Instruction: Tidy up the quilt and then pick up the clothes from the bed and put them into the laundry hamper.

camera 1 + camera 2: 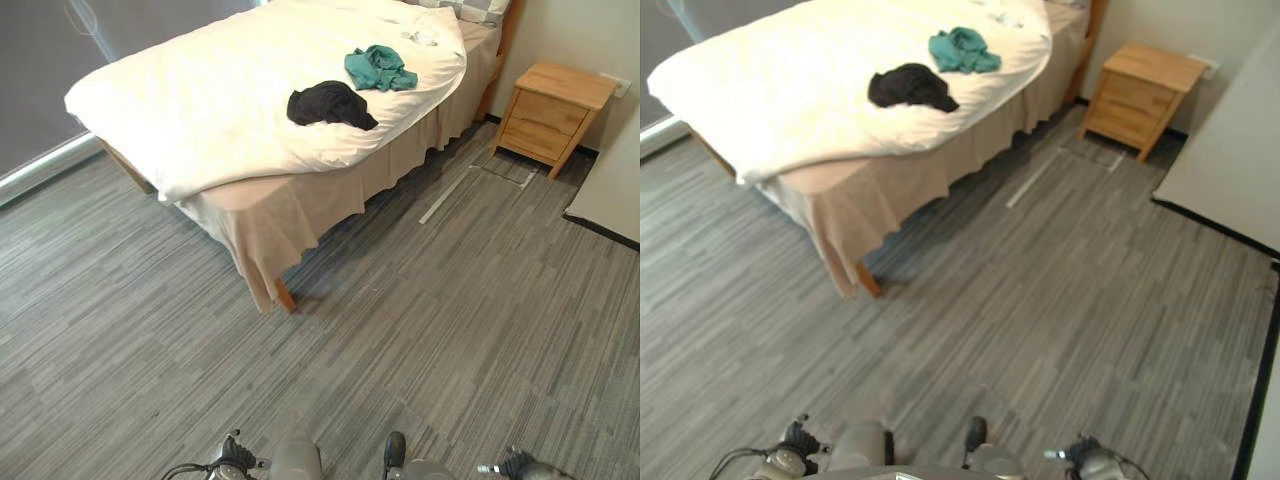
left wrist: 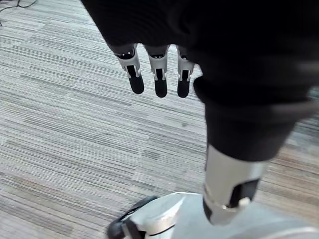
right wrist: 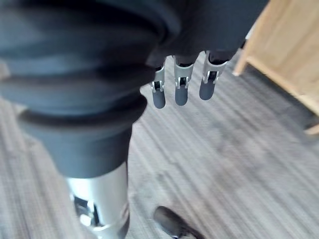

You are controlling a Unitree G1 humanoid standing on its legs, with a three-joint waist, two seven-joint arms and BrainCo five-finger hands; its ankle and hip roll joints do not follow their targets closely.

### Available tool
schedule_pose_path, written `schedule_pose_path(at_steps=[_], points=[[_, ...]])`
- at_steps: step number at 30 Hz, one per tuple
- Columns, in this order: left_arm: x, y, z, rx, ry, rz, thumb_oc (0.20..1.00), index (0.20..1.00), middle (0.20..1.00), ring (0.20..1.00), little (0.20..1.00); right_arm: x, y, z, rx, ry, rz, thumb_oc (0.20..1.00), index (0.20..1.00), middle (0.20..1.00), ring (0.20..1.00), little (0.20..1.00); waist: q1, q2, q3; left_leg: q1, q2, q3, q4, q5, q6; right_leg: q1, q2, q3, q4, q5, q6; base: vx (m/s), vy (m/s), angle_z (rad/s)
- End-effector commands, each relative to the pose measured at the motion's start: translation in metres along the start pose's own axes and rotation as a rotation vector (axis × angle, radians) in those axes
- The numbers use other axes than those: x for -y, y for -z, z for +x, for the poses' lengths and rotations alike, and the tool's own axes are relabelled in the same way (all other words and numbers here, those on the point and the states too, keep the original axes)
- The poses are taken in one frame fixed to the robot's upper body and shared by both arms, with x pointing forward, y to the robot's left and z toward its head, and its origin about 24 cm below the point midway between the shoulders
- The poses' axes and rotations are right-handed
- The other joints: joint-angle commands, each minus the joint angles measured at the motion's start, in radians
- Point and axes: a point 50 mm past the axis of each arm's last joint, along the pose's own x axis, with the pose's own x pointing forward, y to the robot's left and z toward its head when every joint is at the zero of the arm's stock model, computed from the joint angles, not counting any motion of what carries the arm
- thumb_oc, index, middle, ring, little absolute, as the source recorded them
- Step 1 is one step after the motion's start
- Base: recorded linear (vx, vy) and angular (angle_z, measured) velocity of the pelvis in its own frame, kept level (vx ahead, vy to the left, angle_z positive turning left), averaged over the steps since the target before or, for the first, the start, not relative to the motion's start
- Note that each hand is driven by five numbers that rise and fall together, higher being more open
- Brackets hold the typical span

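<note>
Black garment (image 1: 330, 104) and teal garment (image 1: 379, 68) lie on white quilt (image 1: 200, 100), teal at 1 o'clock of black. Left hand (image 2: 158, 74) and right hand (image 3: 182, 82) hang released over floor (image 1: 450, 330), grasping nothing.

The bed (image 1: 300, 210) runs off the frame at twelve and one o'clock, its pillow (image 1: 480, 10) cropped there. The far foot corner is hidden under the quilt (image 1: 200, 90). What garments the black clothes (image 1: 330, 104) and teal clothes (image 1: 378, 68) are cannot be told.
</note>
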Motion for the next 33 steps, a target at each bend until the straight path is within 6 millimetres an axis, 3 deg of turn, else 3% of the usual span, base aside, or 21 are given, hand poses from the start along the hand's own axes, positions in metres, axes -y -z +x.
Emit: schedule_pose_path(at_steps=[1, 2, 3, 5, 6, 8, 9, 11, 12, 15, 16, 20, 21, 22, 24, 25, 26, 28, 30, 32, 33], points=[[-0.001, 0.002, 0.000, -0.016, -0.008, -0.008, 1.000, 1.000, 1.000, 1.000, 1.000, 0.007, 0.001, 0.000, 0.015, 0.038, 0.017, 1.000, 1.000, 1.000, 1.000, 1.000, 0.035, 0.028, 0.010, 0.044, 0.025, 0.187, -0.370, 0.104, 0.049, 0.120, -0.036, 0.021, 0.004, -0.186, 0.172, 0.39, 0.064, -0.18], [-0.001, 0.002, 0.000, -0.017, -0.008, -0.007, 1.000, 1.000, 1.000, 1.000, 1.000, 0.006, 0.001, 0.000, 0.014, 0.038, 0.017, 1.000, 1.000, 1.000, 1.000, 1.000, 0.038, 0.025, 0.011, 0.051, 0.022, 0.191, -0.378, 0.107, 0.049, 0.122, -0.040, 0.023, 0.004, -0.188, 0.173, 0.56, 0.088, -0.03], [0.001, 0.014, -0.001, -0.058, 0.002, 0.015, 1.000, 1.000, 1.000, 1.000, 1.000, 0.005, 0.002, 0.000, 0.011, 0.033, 0.008, 1.000, 1.000, 1.000, 1.000, 1.000, 0.047, 0.022, -0.004, 0.054, 0.043, 0.283, -0.391, 0.118, 0.061, 0.165, -0.025, 0.020, 0.004, -0.201, 0.174, 0.59, 0.087, 0.06], [0.001, 0.027, -0.003, -0.098, 0.009, 0.036, 1.000, 1.000, 1.000, 1.000, 1.000, -0.004, 0.003, -0.001, 0.010, 0.006, -0.008, 1.000, 1.000, 1.000, 1.000, 1.000, 0.058, -0.005, -0.015, 0.089, 0.003, 0.272, -0.381, 0.089, 0.106, 0.167, -0.041, 0.016, 0.150, -0.207, 0.192, 0.59, 0.093, 0.19], [-0.002, 0.030, -0.003, -0.114, 0.010, 0.051, 1.000, 1.000, 1.000, 1.000, 1.000, -0.008, 0.005, -0.002, 0.007, -0.005, -0.009, 1.000, 1.000, 1.000, 1.000, 1.000, 0.056, -0.015, -0.011, 0.112, -0.010, 0.284, -0.385, 0.068, 0.123, 0.123, -0.059, -0.004, 0.280, -0.169, 0.231, 0.38, 0.099, 0.01], [-0.012, 0.031, -0.002, -0.123, -0.016, 0.060, 1.000, 1.000, 1.000, 1.000, 1.000, -0.014, 0.000, -0.002, 0.022, -0.025, -0.016, 1.000, 1.000, 1.000, 1.000, 1.000, 0.032, -0.021, 0.011, 0.190, -0.030, 0.296, -0.405, 0.022, 0.152, 0.004, -0.133, -0.004, 0.512, -0.001, 0.296, 0.37, 0.088, 0.08], [-0.017, 0.028, -0.001, -0.113, -0.034, 0.042, 1.000, 1.000, 1.000, 1.000, 1.000, -0.015, -0.006, -0.002, 0.039, -0.028, -0.009, 1.000, 1.000, 1.000, 1.000, 1.000, 0.022, -0.006, 0.022, 0.230, -0.021, 0.283, -0.434, 0.018, 0.157, -0.072, -0.156, -0.004, 0.632, 0.051, 0.296, 0.37, 0.069, 0.32], [-0.022, 0.023, 0.000, -0.097, -0.054, 0.025, 1.000, 1.000, 1.000, 1.000, 1.000, -0.016, -0.011, -0.002, 0.059, -0.028, -0.011, 1.000, 1.000, 1.000, 1.000, 1.000, 0.016, 0.012, 0.027, 0.255, -0.009, 0.264, -0.461, 0.017, 0.159, -0.132, -0.174, -0.012, 0.694, 0.063, 0.296, 0.27, 0.034, 0.48], [-0.027, 0.017, 0.001, -0.075, -0.068, 0.016, 1.000, 1.000, 1.000, 1.000, 1.000, -0.016, -0.016, -0.002, 0.073, -0.024, -0.015, 1.000, 1.000, 1.000, 1.000, 1.000, 0.007, 0.015, 0.034, 0.282, -0.016, 0.236, -0.488, 0.014, 0.156, -0.173, -0.195, -0.021, 0.685, 0.032, 0.285, 0.44, -0.128, 0.90], [-0.033, 0.000, 0.004, -0.004, -0.083, 0.044, 1.000, 1.000, 1.000, 1.000, 1.000, -0.015, -0.020, -0.002, 0.090, -0.016, -0.022, 1.000, 1.000, 1.000, 1.000, 1.000, -0.037, 0.003, 0.038, 0.357, -0.029, 0.143, -0.516, -0.030, 0.105, -0.215, -0.201, 0.029, 0.288, -0.037, 0.255, 0.53, -0.254, 1.07], [-0.034, 0.000, 0.004, -0.004, -0.084, 0.044, 1.000, 1.000, 1.000, 1.000, 1.000, -0.015, -0.020, -0.002, 0.090, -0.016, -0.022, 1.000, 1.000, 1.000, 1.000, 1.000, -0.040, 0.004, 0.038, 0.355, -0.027, 0.141, -0.516, -0.028, 0.105, -0.210, -0.199, 0.025, 0.278, -0.031, 0.254, 0.37, -0.209, 1.05], [-0.036, -0.010, 0.005, 0.027, -0.097, 0.059, 1.000, 1.000, 1.000, 1.000, 1.000, -0.013, -0.017, -0.002, 0.076, -0.011, 0.001, 1.000, 1.000, 1.000, 1.000, 1.000, -0.078, 0.003, 0.033, 0.396, 0.000, 0.065, -0.523, -0.076, 0.058, -0.241, -0.234, 0.165, 0.031, 0.046, 0.295, 0.45, -0.288, 1.05], [-0.034, -0.011, 0.005, 0.026, -0.095, 0.072, 1.000, 1.000, 1.000, 1.000, 1.000, -0.018, -0.012, -0.003, 0.062, -0.029, 0.008, 1.000, 1.000, 1.000, 1.000, 1.000, -0.099, 0.003, 0.026, 0.437, 0.051, 0.005, -0.523, -0.107, 0.017, -0.286, -0.242, 0.298, 0.021, 0.072, 0.296, 0.54, -0.544, 1.51], [-0.035, -0.004, 0.005, 0.004, -0.098, 0.059, 1.000, 1.000, 1.000, 1.000, 1.000, -0.021, -0.010, -0.003, 0.056, -0.042, 0.000, 1.000, 1.000, 1.000, 1.000, 1.000, -0.106, -0.004, 0.024, 0.463, 0.066, -0.014, -0.523, -0.118, 0.006, -0.294, -0.238, 0.309, 0.052, 0.088, 0.296, 0.64, -0.643, 1.77], [-0.036, -0.002, 0.005, -0.002, -0.100, 0.044, 1.000, 1.000, 1.000, 1.000, 1.000, -0.021, -0.010, -0.004, 0.058, -0.044, 0.001, 1.000, 1.000, 1.000, 1.000, 1.000, -0.106, -0.004, 0.020, 0.474, 0.079, -0.036, -0.523, -0.122, -0.001, -0.286, -0.234, 0.295, 0.069, 0.073, 0.296, 0.25, -0.329, 1.70], [-0.035, 0.007, 0.003, -0.029, -0.112, -0.008, 1.000, 1.000, 1.000, 1.000, 1.000, -0.020, -0.008, -0.004, 0.061, -0.045, -0.030, 1.000, 1.000, 1.000, 1.000, 1.000, -0.101, 0.006, 0.016, 0.460, 0.121, -0.066, -0.480, -0.117, -0.003, -0.254, -0.206, 0.279, 0.088, 0.050, 0.296, 0.20, -0.535, 0.92], [-0.039, 0.005, 0.003, -0.029, -0.146, -0.114, 1.000, 1.000, 1.000, 1.000, 1.000, -0.007, -0.003, -0.002, 0.057, -0.010, -0.036, 1.000, 1.000, 1.000, 1.000, 1.000, -0.102, 0.018, 0.027, 0.359, 0.163, -0.034, -0.334, -0.021, -0.014, -0.193, -0.210, 0.208, 0.076, 0.020, 0.288, 0.18, -0.568, 0.77], [-0.050, -0.010, 0.004, 0.030, -0.193, -0.185, 1.000, 1.000, 1.000, 1.000, 1.000, -0.002, 0.007, -0.003, 0.026, 0.017, -0.026, 1.000, 1.000, 1.000, 1.000, 1.000, -0.106, 0.011, 0.035, 0.269, 0.172, 0.071, -0.238, 0.008, 0.011, -0.120, -0.211, 0.125, 0.029, -0.007, 0.262, 0.04, -0.312, 0.99], [-0.073, -0.031, 0.002, 0.142, -0.293, -0.279, 1.000, 1.000, 1.000, 1.000, 1.000, 0.002, 0.011, -0.003, 0.012, 0.044, -0.018, 1.000, 1.000, 1.000, 1.000, 1.000, -0.097, 0.002, 0.038, 0.215, 0.096, 0.112, -0.216, -0.039, 0.032, -0.098, -0.201, 0.108, 0.010, -0.018, 0.244, 0.09, -0.220, 1.34], [-0.101, -0.053, -0.008, 0.289, -0.413, -0.358, 1.000, 1.000, 1.000, 1.000, 1.000, 0.005, 0.018, -0.004, 0.011, 0.063, -0.014, 1.000, 1.000, 1.000, 1.000, 1.000, -0.074, 0.011, 0.043, 0.172, -0.033, 0.042, -0.275, -0.070, 0.053, -0.089, -0.171, 0.112, 0.012, -0.028, 0.233, 0.11, -0.142, 0.52], [-0.109, -0.060, -0.012, 0.328, -0.442, -0.369, 1.000, 1.000, 1.000, 1.000, 1.000, 0.004, 0.021, -0.005, 0.010, 0.058, -0.004, 1.000, 1.000, 1.000, 1.000, 1.000, -0.078, 0.020, 0.034, 0.198, -0.027, 0.047, -0.335, -0.063, 0.050, -0.084, -0.162, 0.095, 0.011, -0.034, 0.237, 0.12, -0.074, -0.06]])
